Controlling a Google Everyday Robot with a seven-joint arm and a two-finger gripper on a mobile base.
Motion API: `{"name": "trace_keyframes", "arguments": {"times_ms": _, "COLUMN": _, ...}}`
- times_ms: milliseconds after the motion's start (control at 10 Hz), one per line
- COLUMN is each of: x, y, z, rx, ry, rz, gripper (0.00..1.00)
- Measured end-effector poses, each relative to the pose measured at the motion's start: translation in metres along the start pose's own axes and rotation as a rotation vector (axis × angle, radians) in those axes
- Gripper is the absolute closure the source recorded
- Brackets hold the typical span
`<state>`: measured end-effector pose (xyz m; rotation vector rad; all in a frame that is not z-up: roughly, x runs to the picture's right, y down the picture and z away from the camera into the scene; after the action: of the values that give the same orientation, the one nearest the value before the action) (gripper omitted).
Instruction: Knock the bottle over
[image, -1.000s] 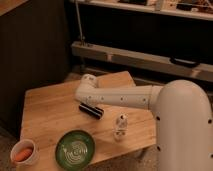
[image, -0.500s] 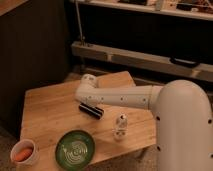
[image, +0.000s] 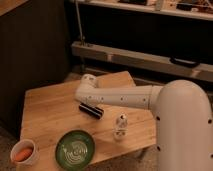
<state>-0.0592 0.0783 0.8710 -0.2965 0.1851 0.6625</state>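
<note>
Wooden bench with the small clear bottle upright near its front right edge, to the right of the green plate. Hand low at the end of the white arm, just above the black box, left of the bottle and apart from it. Cannot tell whether the fingers are spread apart or pressed together.

The wooden table is carrying an upright bottle, a black oblong box, a green plate and a white bowl; the gripper is hiding from view.
</note>
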Motion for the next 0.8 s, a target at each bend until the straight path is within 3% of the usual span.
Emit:
{"name": "trace_keyframes", "arguments": {"times_ms": 500, "x": 0.0, "y": -0.002, "z": -0.001, "rx": 0.002, "ry": -0.002, "rz": 0.003, "gripper": 0.8}}
{"name": "trace_keyframes", "arguments": {"times_ms": 700, "x": 0.004, "y": -0.018, "z": -0.007, "rx": -0.002, "ry": -0.021, "rz": 0.04, "gripper": 0.8}}
{"name": "trace_keyframes", "arguments": {"times_ms": 800, "x": 0.007, "y": -0.038, "z": -0.012, "rx": -0.008, "ry": -0.032, "rz": 0.067, "gripper": 0.8}}
